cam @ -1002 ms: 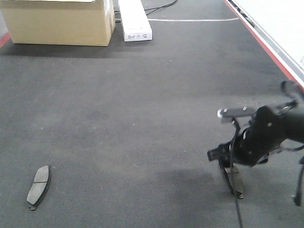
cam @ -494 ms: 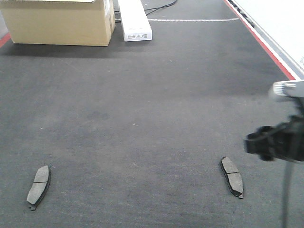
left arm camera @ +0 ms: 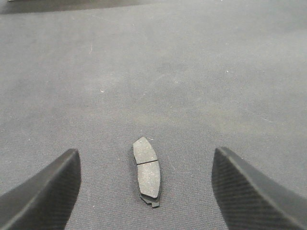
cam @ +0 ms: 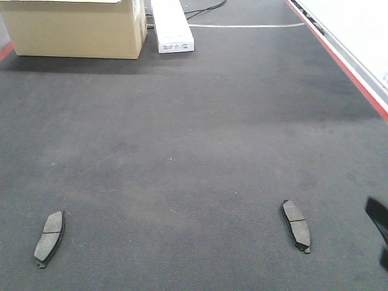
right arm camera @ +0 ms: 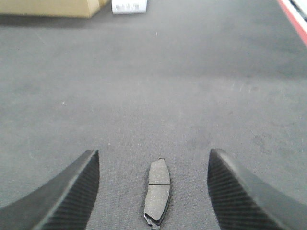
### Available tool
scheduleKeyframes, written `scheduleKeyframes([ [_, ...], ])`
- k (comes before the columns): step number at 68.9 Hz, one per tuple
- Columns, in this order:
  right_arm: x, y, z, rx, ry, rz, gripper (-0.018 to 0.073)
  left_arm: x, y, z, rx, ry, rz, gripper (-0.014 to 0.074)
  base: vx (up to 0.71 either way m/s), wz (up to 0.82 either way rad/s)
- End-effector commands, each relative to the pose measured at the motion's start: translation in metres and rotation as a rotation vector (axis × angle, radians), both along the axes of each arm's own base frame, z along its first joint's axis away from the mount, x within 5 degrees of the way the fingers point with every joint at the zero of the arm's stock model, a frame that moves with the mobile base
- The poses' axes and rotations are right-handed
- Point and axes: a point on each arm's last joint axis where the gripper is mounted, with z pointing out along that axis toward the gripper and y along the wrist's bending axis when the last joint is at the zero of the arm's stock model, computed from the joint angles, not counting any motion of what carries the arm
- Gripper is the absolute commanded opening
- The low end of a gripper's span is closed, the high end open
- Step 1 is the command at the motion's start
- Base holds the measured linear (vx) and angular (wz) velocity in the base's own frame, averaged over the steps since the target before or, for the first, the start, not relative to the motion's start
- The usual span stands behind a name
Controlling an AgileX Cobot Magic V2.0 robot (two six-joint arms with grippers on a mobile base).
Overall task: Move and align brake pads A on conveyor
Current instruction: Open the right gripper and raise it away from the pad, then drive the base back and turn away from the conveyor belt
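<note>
Two brake pads lie flat on the conveyor (cam: 194,139): one at the near left (cam: 50,237) and one at the near right (cam: 296,225), both lengthwise toward the far end. In the left wrist view the left pad (left arm camera: 147,170) lies on the belt between and beyond the spread fingers of my left gripper (left arm camera: 146,191), which is open and empty. In the right wrist view the right pad (right arm camera: 158,191) lies likewise under my open right gripper (right arm camera: 153,191). Only a dark sliver of the right arm (cam: 379,221) shows at the front view's right edge.
A cardboard box (cam: 76,27) and a long white carton (cam: 171,25) stand at the belt's far end. A red stripe (cam: 339,57) and a pale rail run along the right edge.
My right gripper let go of the right pad, leaving it flat on the belt, then pulled back right and out of the front view. The left pad has not moved.
</note>
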Motion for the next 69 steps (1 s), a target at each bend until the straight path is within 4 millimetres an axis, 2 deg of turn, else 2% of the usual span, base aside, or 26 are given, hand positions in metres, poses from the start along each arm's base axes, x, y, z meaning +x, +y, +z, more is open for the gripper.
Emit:
scheduleKeyframes([
  [1,-0.005,-0.001,0.008,0.017,-0.146,0.005,0.047,0.002,-0.001,0.013,-0.022,-0.083,-0.003,0.0552,0.0,0.0],
  [8,-0.008,-0.001,0.003,0.028,-0.192,0.007,0.047,0.002,-0.001,0.013,-0.022,-0.083,-0.003,0.0552,0.0,0.0],
  [17,-0.008,-0.002,-0.001,0.022,-0.166,0.006,0.047,0.002,-0.001,0.013,-0.022,-0.083,-0.003,0.0552,0.0,0.0],
  [69,-0.009,-0.002,-0.002,0.021,-0.16,0.006,0.047,0.002,-0.001,0.013,-0.022,-0.084,-0.003,0.0552,0.0,0.0],
])
